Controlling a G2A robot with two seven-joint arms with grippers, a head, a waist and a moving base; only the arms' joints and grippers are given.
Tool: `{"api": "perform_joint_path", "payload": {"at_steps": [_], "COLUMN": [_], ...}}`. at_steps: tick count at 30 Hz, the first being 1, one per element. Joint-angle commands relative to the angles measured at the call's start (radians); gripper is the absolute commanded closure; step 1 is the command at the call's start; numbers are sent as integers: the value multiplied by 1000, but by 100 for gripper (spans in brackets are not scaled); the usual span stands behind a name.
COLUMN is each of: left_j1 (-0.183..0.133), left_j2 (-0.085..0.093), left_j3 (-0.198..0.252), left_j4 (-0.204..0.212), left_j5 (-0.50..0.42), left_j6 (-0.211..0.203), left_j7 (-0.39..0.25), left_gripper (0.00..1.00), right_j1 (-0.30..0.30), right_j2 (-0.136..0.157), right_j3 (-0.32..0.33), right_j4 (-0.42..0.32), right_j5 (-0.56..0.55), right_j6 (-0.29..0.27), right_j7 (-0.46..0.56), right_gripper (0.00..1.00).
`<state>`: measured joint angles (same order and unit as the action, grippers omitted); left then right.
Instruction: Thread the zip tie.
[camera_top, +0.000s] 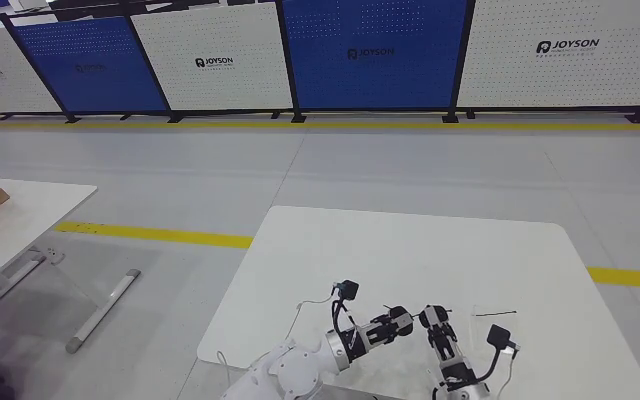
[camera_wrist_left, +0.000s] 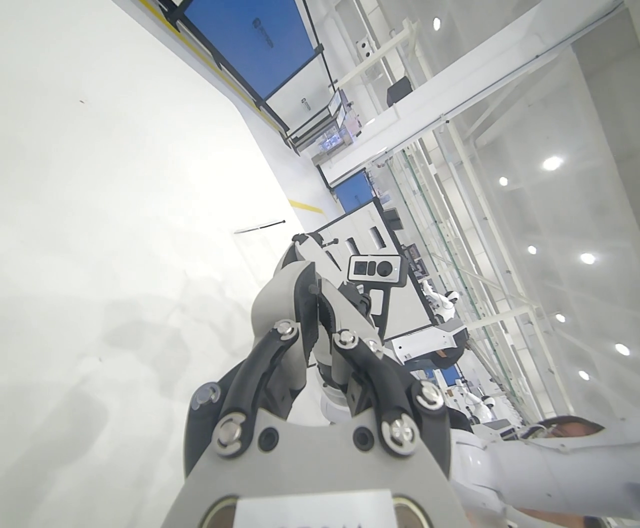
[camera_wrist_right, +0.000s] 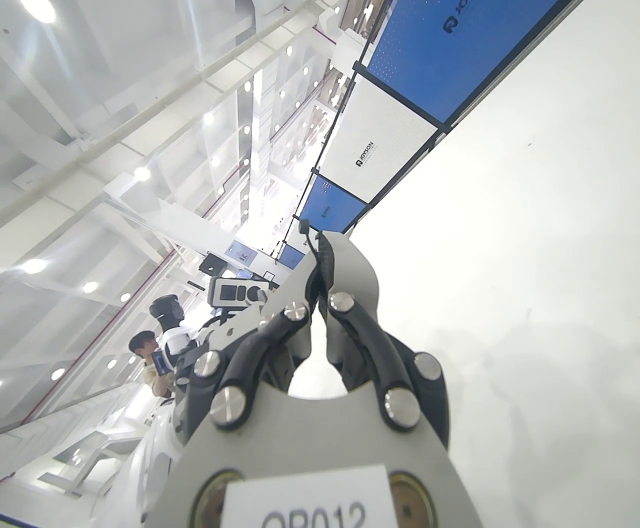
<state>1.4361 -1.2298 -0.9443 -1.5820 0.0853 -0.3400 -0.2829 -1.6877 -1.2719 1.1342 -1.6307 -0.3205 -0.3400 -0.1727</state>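
Right wrist view: right end effector (camera_wrist_right: 320, 245) pinches zip tie (camera_wrist_right: 304, 226), strap hidden; left end effector (camera_wrist_left: 311, 280) clenched.

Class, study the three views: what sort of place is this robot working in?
Probably a large industrial robot-testing hall. Blue and white perforated partition panels fence the bay, a yellow line marks the grey floor, and another white humanoid robot stands beneath the high, lamp-lit ceiling.
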Motion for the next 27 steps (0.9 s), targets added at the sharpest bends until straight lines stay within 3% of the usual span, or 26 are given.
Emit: {"api": "perform_joint_path", "payload": {"at_steps": [1, 8, 21, 27], "left_j1": [-1, 3, -8, -16], "left_j2": [1, 5, 5, 3], "left_j3": [-1, -4, -9, 1], "left_j4": [-1, -4, 46, 50], "left_j5": [-6, -32, -96, -109], "left_j6": [0, 0, 0, 0], "left_j7": [-2, 12, 26, 28], "left_gripper": [100, 100, 100, 100], "right_j1": [0, -1, -3, 2], "right_j2": [1, 7, 20, 25], "right_j3": [1, 7, 10, 2], "right_j4": [-4, -10, -16, -3], "right_j5": [15, 44, 71, 52], "right_j6": [0, 0, 0, 0], "right_j7": [2, 3, 10, 9], "right_gripper": [100, 100, 100, 100]}}
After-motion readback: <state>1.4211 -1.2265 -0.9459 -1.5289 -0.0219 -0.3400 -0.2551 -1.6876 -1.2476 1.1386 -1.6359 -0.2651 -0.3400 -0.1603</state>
